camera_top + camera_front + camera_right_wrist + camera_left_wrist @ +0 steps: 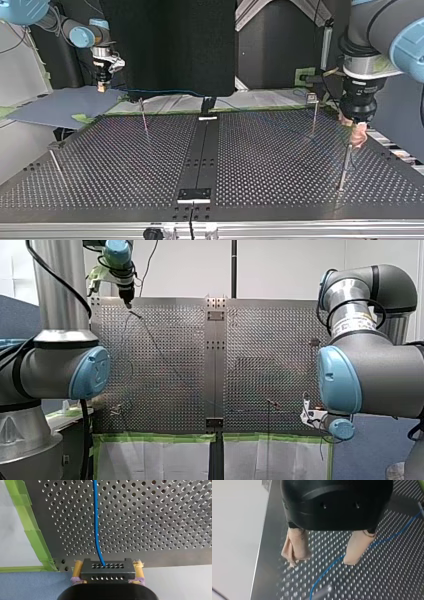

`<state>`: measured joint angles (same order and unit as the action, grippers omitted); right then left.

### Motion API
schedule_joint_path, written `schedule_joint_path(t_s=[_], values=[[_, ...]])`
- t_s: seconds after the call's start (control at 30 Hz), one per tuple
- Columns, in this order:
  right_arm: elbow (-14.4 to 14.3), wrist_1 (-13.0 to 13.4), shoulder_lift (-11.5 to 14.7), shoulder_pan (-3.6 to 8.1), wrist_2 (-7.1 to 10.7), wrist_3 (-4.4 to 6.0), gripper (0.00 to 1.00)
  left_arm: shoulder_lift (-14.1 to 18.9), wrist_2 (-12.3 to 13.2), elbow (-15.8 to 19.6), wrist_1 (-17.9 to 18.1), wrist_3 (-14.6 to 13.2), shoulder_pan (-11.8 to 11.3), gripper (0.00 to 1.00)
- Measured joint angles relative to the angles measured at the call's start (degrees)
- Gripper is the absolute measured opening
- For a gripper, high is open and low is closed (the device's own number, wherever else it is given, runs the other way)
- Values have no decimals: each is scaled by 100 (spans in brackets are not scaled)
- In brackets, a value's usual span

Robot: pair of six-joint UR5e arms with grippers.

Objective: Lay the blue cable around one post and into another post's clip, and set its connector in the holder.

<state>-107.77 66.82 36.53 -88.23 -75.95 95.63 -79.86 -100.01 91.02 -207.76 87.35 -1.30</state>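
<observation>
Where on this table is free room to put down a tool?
Free, in the top view: near table between left post and black centre strip, and from strip to right post. Crowded: around my left gripper, by the blue cable.

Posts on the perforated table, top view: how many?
4: near-left post, back-left post, back-right post, and near-right post by my left claw. Others may be hidden.

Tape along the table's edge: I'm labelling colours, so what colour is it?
The tape is light green, shown best in the right wrist view.
</observation>
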Motion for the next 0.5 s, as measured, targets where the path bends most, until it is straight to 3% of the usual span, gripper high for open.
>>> schedule_joint_path(t_s=[0.3, 0.5], values=[[-1, -19, 0, -21, 0, -20, 0, 400, 524, 519, 508, 425, 344, 100], [-2, -38, 0, -30, 0, -38, 0, 213, 876, 874, 864, 779, 690, 100]])
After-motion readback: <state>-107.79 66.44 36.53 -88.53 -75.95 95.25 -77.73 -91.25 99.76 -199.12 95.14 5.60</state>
